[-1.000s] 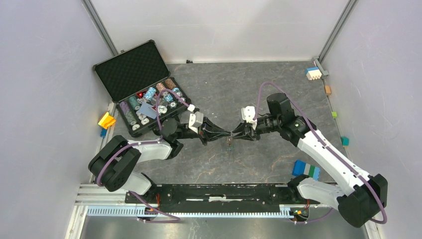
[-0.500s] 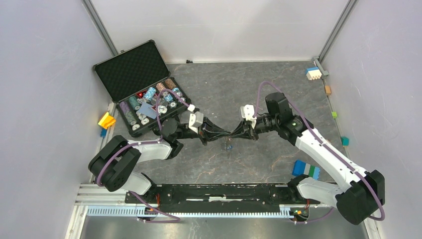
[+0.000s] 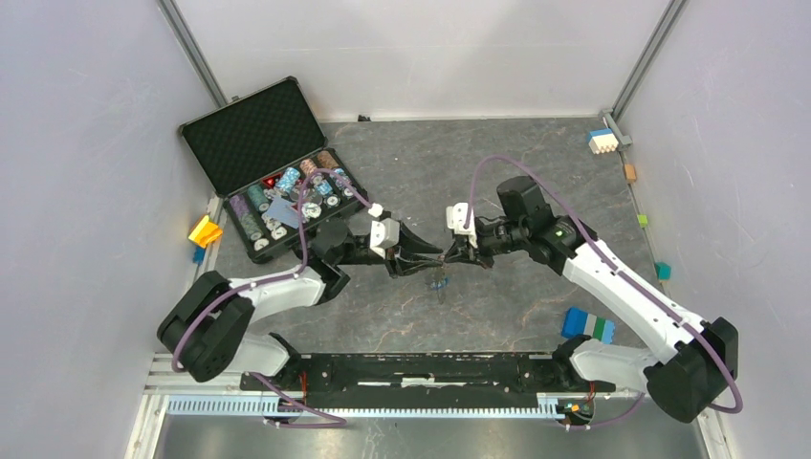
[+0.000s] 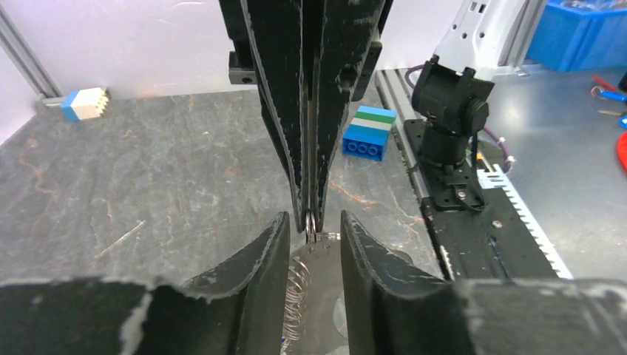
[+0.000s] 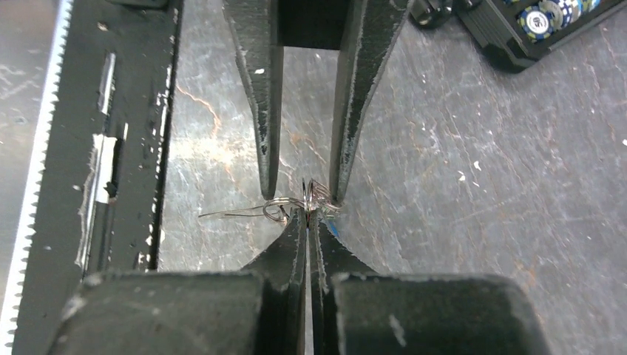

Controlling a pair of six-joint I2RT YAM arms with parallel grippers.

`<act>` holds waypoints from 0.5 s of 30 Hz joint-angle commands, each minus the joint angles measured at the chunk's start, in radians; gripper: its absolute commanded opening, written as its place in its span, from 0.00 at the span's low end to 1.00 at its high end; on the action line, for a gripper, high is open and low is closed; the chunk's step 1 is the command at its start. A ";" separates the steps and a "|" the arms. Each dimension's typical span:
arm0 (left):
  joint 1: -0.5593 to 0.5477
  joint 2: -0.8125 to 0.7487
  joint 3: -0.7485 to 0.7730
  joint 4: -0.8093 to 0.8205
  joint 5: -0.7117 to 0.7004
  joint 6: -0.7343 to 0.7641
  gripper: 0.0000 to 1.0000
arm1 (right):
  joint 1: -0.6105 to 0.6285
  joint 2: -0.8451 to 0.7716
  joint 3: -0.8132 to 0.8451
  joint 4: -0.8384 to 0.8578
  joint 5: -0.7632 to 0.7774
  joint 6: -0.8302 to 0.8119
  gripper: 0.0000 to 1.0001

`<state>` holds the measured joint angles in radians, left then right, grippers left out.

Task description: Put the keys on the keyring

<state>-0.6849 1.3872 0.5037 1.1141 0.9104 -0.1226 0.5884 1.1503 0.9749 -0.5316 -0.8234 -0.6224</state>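
Both grippers meet tip to tip over the middle of the table. My right gripper [image 5: 307,216] [image 3: 446,256] is shut on the thin wire keyring [image 5: 285,209], which shows as small loops with a coiled, spring-like stretch [image 4: 298,296]. My left gripper [image 4: 313,225] [image 3: 438,258] is open, one finger on either side of the right gripper's closed tips and the ring [image 4: 310,222]. The keyring hangs just below the tips [image 3: 439,279]. Of the keys, only a small blue bit [image 5: 334,230] shows beside the right fingers; the rest is hidden.
An open black case [image 3: 277,206] of poker chips lies at the back left. A blue-green block [image 3: 588,325] [image 4: 367,133] sits front right and a white-blue block [image 3: 601,141] [image 4: 83,103] at the back right. The black front rail [image 3: 421,368] runs along the near edge.
My left gripper has opened and let go of the ring. My right gripper has closed on it. Both grippers have shifted a little toward each other.
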 commanded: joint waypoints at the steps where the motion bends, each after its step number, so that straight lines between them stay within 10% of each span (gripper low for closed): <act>1: 0.004 -0.085 0.093 -0.364 0.015 0.309 0.44 | 0.055 0.024 0.120 -0.122 0.208 -0.051 0.00; 6: 0.004 -0.091 0.136 -0.522 -0.010 0.445 0.57 | 0.103 0.067 0.214 -0.208 0.319 -0.060 0.00; 15: 0.002 -0.057 0.175 -0.509 -0.009 0.431 0.47 | 0.163 0.124 0.281 -0.257 0.395 -0.047 0.00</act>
<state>-0.6849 1.3289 0.6369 0.6098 0.9089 0.2581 0.7326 1.2594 1.1938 -0.7582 -0.4824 -0.6636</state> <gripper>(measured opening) 0.490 0.010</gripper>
